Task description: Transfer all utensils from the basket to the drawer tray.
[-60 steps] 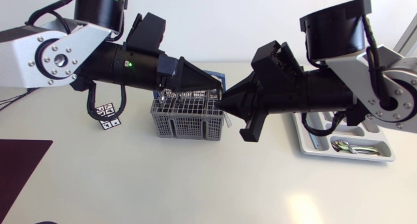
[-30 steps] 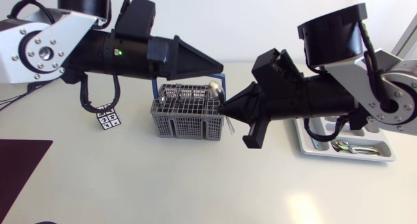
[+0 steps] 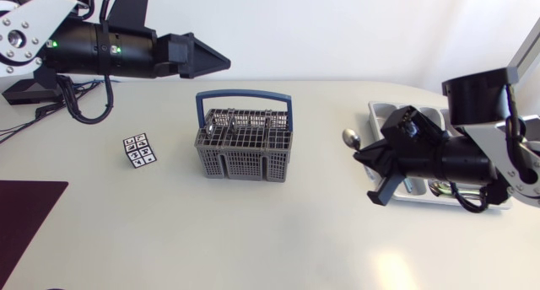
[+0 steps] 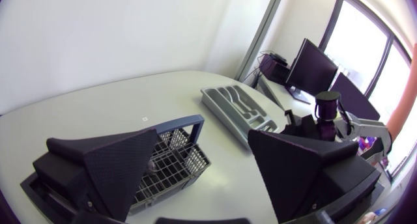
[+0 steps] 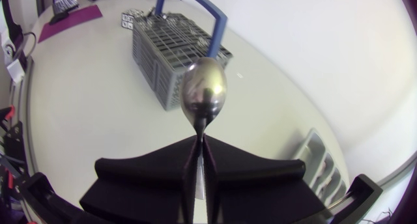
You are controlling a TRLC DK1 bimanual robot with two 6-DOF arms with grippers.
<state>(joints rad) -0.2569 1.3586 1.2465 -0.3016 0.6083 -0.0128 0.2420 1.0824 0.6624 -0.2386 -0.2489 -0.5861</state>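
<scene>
Spoon mid-carry — lifted clear of the basket, not yet in the drawer tray.

The right gripper (image 5: 201,142) pinches the spoon (image 5: 204,90) by its stem, bowl jutting ahead. From above it hangs over the table between the basket (image 3: 245,147) and the drawer tray (image 3: 381,111), close to the tray's near end. The next move, I judge, calls for swinging over a free compartment, lowering and letting go. More utensils seem to remain in the basket. The left gripper (image 4: 202,138) has its fingers spread wide, holding nothing. The right wrist view shows the pinch. The head view hides much of the tray under the right arm, while the left wrist view lays its compartments bare.
</scene>
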